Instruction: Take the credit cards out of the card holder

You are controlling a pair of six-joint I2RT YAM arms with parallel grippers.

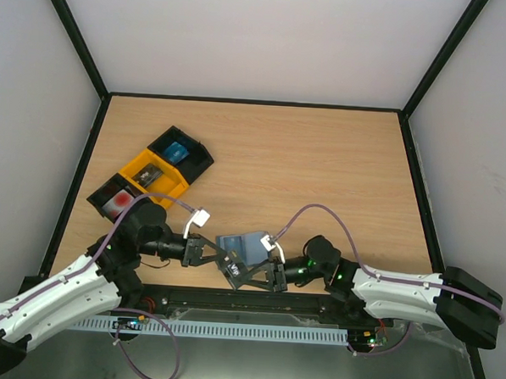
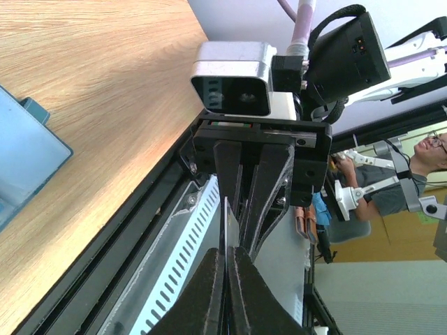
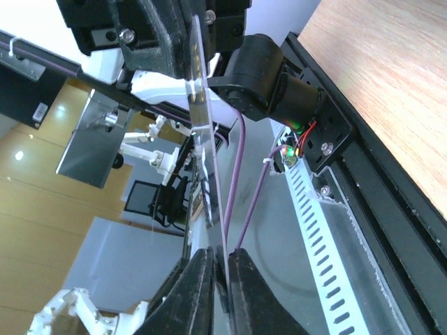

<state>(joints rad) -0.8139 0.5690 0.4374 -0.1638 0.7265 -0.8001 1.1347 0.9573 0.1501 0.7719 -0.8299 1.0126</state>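
Both arms angled inward along the near edge; left gripper [image 1: 220, 259] and right gripper [image 1: 261, 273] faced each other, both pinching one dark grey card [image 1: 238, 272].

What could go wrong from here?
1. Left gripper and right gripper both pinch the dark grey card; pulling against each other could bend it or let it slip.
2. The card is held beside the table's near edge, so a drop might land in the slotted cable duct.

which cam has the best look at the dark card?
Top external: the dark card shows its face there, pinched between left gripper and right gripper. Both wrist views catch it edge-on only, a thin line between the fingers.
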